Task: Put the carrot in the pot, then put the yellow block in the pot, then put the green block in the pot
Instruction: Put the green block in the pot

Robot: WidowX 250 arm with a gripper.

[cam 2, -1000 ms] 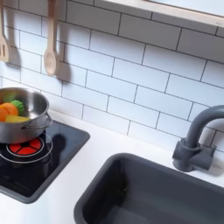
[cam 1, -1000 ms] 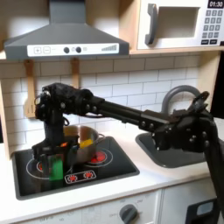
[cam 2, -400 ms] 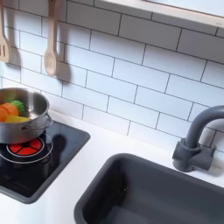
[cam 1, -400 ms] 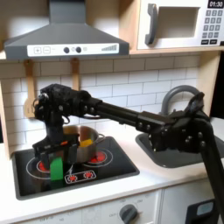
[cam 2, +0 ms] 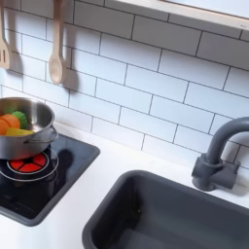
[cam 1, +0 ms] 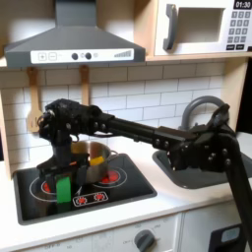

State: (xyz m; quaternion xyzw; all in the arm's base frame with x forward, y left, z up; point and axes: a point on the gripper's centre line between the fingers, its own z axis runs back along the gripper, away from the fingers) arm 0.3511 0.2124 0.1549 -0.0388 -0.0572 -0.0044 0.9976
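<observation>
One claw [cam 1: 62, 169]: at the end of the black arm, low over the black stovetop [cam 1: 128, 192] at the first exterior view's left; its fingers stand on either side of the green block, apparently gripping it
Green block [cam 1: 62, 188]: upright, its lower end at or just above the stovetop's front left part, just in front of the pot in the first exterior view
Pot [cam 2: 24, 146]: shiny steel, on a red burner ring at the second exterior view's left edge; in the first exterior view it sits behind the claw, partly hidden
Carrot [cam 2: 8, 123]: orange, inside the pot, its green leafy end [cam 2: 19, 118] towards the pot's middle
Yellow block [cam 2: 18, 131]: a yellow patch inside the pot, just beside the carrot
Arm [cam 1: 138, 128]: reaches from the sink side across to the stovetop in the first exterior view
Sink [cam 2: 165, 216]: dark basin set in the white counter [cam 2: 92, 185], grey faucet [cam 2: 219, 156] behind it
Wall: white tiles, wooden spoon [cam 2: 56, 49] hanging above the pot
Above: grey range hood [cam 1: 74, 44] and microwave [cam 1: 202, 27]
</observation>
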